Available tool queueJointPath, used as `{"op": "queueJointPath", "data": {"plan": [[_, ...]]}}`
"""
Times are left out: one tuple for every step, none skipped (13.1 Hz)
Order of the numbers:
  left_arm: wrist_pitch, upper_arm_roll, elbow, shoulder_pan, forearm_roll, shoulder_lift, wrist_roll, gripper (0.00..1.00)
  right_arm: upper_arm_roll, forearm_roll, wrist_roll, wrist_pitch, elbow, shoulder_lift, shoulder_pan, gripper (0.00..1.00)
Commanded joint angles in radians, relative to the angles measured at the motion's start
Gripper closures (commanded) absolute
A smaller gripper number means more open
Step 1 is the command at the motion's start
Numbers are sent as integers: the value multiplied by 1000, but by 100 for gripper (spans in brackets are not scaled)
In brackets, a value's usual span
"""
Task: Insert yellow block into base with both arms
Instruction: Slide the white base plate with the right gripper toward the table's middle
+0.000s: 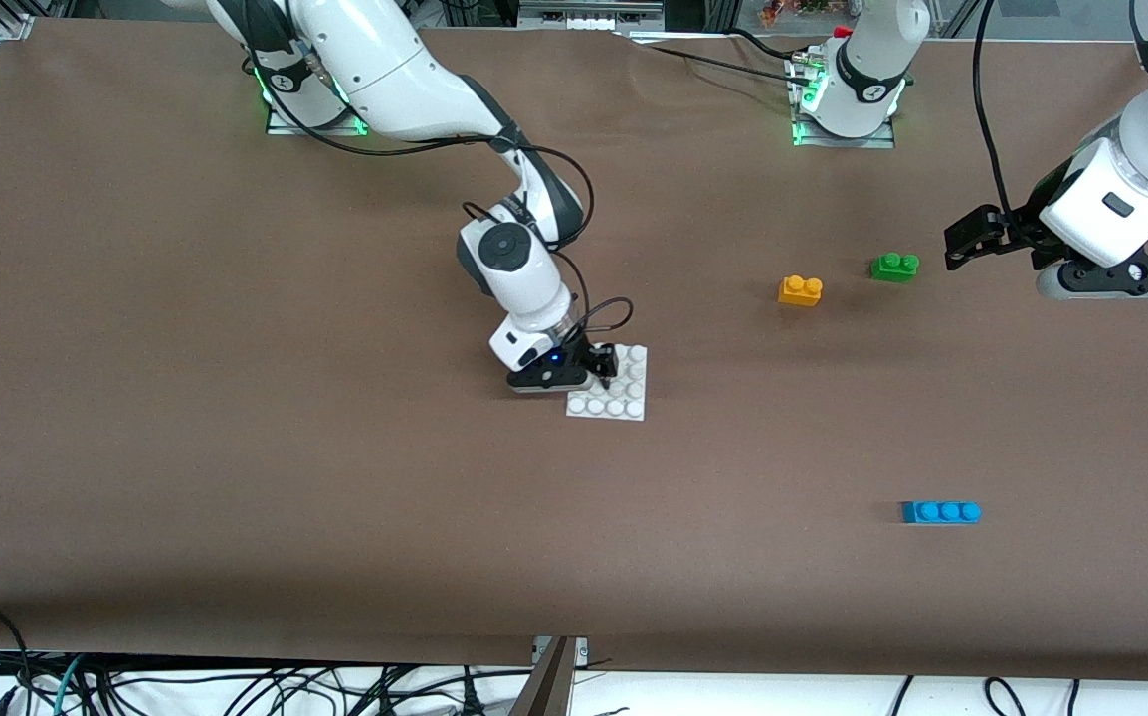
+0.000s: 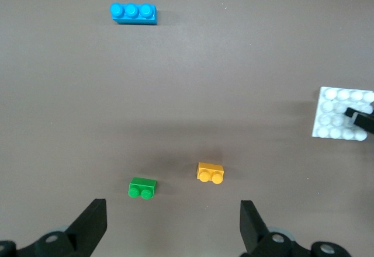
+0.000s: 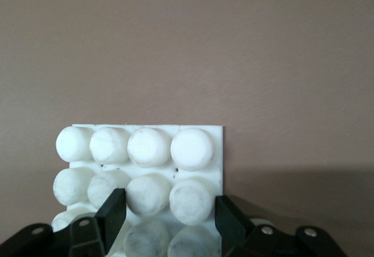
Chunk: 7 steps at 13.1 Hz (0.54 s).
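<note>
Count on the table: one yellow block, one green brick, one blue brick, one base. Two arms, two grippers.

Studs: yellow block two, green brick two, blue brick three, base a 4x4 grid, partly covered by the right gripper in the front view.

Right gripper is down on the base at the edge toward the right arm's end of the table. Fingers clenched on the plate: the right wrist view shows the two fingertips pinching in around studs of the base, touching them.

Left gripper is up in the air over the left arm's end of the table, just beside the green brick, jaws released wide with nothing between them. In the left wrist view both fingers stand well apart over bare table.

Yellow block lies flat on the table, studs up, free of both grippers. It sits between the base and the green brick, close to the green brick and farther from the front camera than the base. Well apart from the right gripper; near the left gripper, with the green brick between them. The left wrist view shows the yellow block and green brick just ahead of the open fingers, blue brick farther off, base at the edge.

Blue brick is nearest the front camera, toward the left arm's end.
</note>
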Motion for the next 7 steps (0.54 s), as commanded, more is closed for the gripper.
{"op": "queueJointPath", "data": {"plan": [[-21, -4, 31, -1, 26, 10, 2, 0, -10, 20, 17, -5, 68, 56, 46, 30], [-21, -4, 31, -1, 26, 10, 2, 0, -10, 12, 19, -5, 72, 56, 54, 30], [-20, -4, 31, -1, 26, 10, 2, 0, -11, 12, 19, -5, 72, 56, 60, 30], [-21, -4, 31, -1, 26, 10, 2, 0, -11, 11, 17, -5, 72, 55, 60, 30], [-21, -4, 31, -1, 26, 10, 2, 0, -13, 12, 14, -5, 72, 53, 59, 29], [-21, -4, 31, -1, 26, 10, 2, 0, -19, 17, 11, -7, 74, 50, 53, 27], [-21, -4, 31, -1, 26, 10, 2, 0, -19, 20, 10, -16, 74, 47, 45, 26]]}}
